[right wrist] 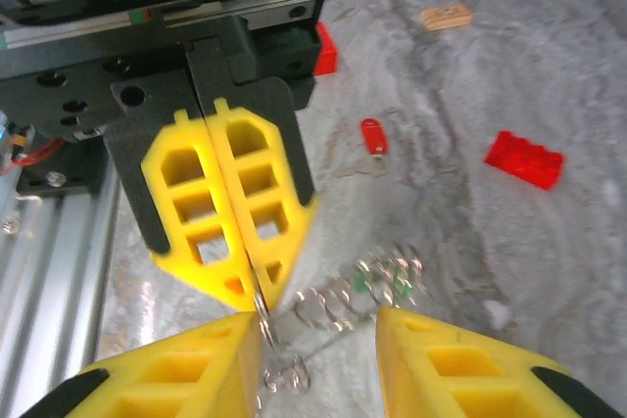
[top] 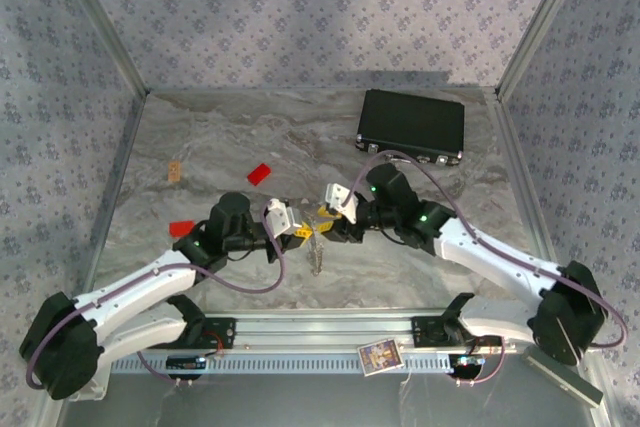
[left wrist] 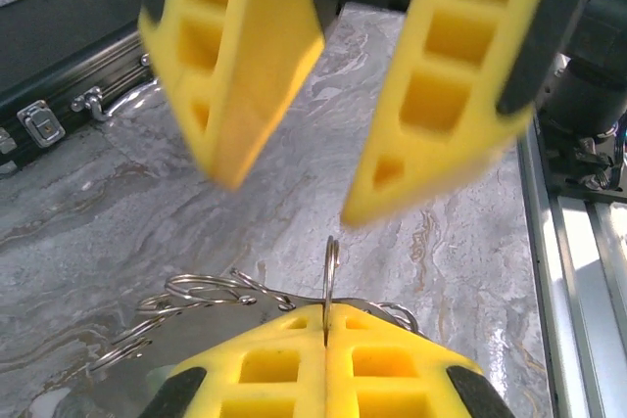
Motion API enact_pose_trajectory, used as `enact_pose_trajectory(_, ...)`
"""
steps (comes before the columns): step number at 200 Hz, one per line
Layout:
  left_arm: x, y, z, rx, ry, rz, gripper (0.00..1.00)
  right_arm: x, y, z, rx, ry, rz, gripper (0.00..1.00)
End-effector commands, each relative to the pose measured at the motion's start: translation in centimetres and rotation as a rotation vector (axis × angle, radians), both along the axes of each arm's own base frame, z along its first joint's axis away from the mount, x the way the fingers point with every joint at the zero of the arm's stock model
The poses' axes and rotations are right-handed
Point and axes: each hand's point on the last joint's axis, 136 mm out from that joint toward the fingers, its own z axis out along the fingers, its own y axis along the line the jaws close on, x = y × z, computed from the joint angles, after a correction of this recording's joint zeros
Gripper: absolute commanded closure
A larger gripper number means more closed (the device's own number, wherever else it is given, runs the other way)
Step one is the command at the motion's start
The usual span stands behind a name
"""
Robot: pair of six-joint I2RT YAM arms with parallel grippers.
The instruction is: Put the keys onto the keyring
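Left wrist view gave us the plainest look. The left gripper (left wrist: 326, 318) had its yellow fingers pressed flat together on the keyring (left wrist: 331, 259), whose thin silvery loop stood on edge out of the seam between them. Further silvery loops of chain (left wrist: 201, 293) spilled out to the left of those fingers. Facing it from above, the right gripper (left wrist: 294, 195) held its two fingers spread apart with nothing between them, and we saw the marble table (left wrist: 118, 203) through the gap.

From the right wrist we saw that gripper's own fingers standing apart at the bottom, with the left gripper's closed tips just above the gap. The chain coiled away to the right of them. A green patch (right wrist: 378, 287) sat among the coils, too blurred for us to name. The red key (right wrist: 372, 136) lay flat on the table beyond, well apart from the ring, and a red block (right wrist: 524, 159) lay off to its right.

From the top external camera we saw the two grippers meeting tip to tip over the middle of the table, and a black box (top: 411, 127) at the far right.
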Motion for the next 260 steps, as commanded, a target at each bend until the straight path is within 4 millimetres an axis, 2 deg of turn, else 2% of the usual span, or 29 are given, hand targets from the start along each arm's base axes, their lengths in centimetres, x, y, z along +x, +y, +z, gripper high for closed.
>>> enact_pose_trajectory(1,-0.1,-0.3,1.4,-0.030,-0.083,-0.011,1.00,-1.1,-1.7,-1.3,-0.083,-0.112,0.042,0.65)
enact_pose_trajectory(39,-0.4,-0.5,1.0,-0.005,-0.111,-0.026,1.00,-2.0,-0.5,-1.2,-0.069,-0.124,0.093,0.72)
enact_pose_trajectory(73,-0.7,-0.5,0.9,0.005,-0.129,-0.033,1.00,-2.1,0.4,-1.7,-0.078,-0.120,0.108,0.72)
enact_pose_trajectory(137,-1.0,-0.6,0.8,0.020,-0.126,-0.048,1.00,-1.8,0.8,-2.1,-0.104,-0.137,0.099,0.79)
enact_pose_trajectory(177,-1.0,-0.7,0.6,0.047,-0.122,-0.054,1.00,-1.8,0.7,-2.4,-0.130,-0.142,0.099,0.88)
enact_pose_trajectory(223,-1.2,-0.9,0.6,0.065,-0.118,-0.065,1.00,-2.1,1.0,-3.0,-0.155,-0.123,0.119,0.85)
enact_pose_trajectory(235,-1.2,-0.9,0.5,0.072,-0.113,-0.067,1.00,-2.1,1.1,-3.0,-0.158,-0.123,0.120,0.88)
enact_pose_trajectory(248,-1.2,-0.9,0.6,0.074,-0.109,-0.068,1.00,-2.1,1.1,-3.1,-0.161,-0.122,0.119,1.00)
enact_pose_trajectory(260,-1.3,-0.9,0.8,0.066,-0.107,-0.069,1.00,-2.2,1.0,-3.1,-0.160,-0.121,0.123,1.00)
